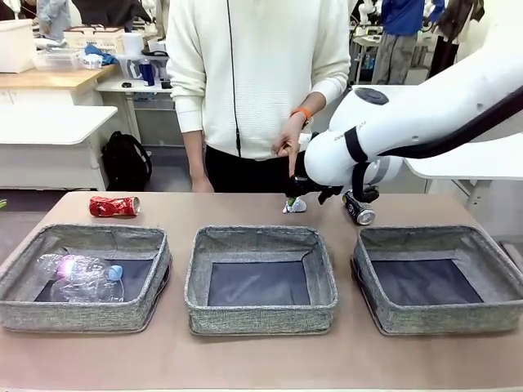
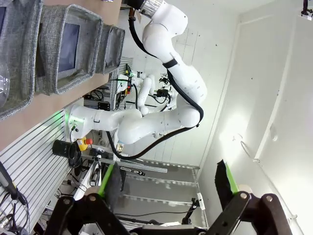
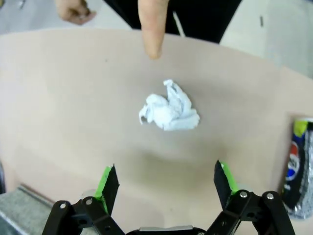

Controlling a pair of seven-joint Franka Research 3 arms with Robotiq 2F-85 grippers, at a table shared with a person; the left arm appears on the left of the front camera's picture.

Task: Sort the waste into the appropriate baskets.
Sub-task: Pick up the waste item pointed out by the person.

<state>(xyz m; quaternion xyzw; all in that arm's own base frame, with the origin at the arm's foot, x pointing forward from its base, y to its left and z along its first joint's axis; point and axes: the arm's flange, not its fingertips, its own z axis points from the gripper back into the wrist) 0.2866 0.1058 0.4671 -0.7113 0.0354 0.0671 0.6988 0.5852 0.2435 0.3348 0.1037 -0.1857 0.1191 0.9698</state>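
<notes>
1. Right gripper (image 3: 166,175) spread wide, holding nothing; paper wad (image 3: 168,112) on table (image 3: 73,98) just ahead, near person's pointing finger (image 3: 152,34).
2. Centre jaws over wad; drop straight; pinch gently; avoid finger.
3. Left gripper (image 2: 167,182) released, empty.

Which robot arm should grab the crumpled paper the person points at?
The right. Its open fingers aim straight at the paper, by the person's pointing finger. The left arm's fingers face a wall, away from the table.
</notes>
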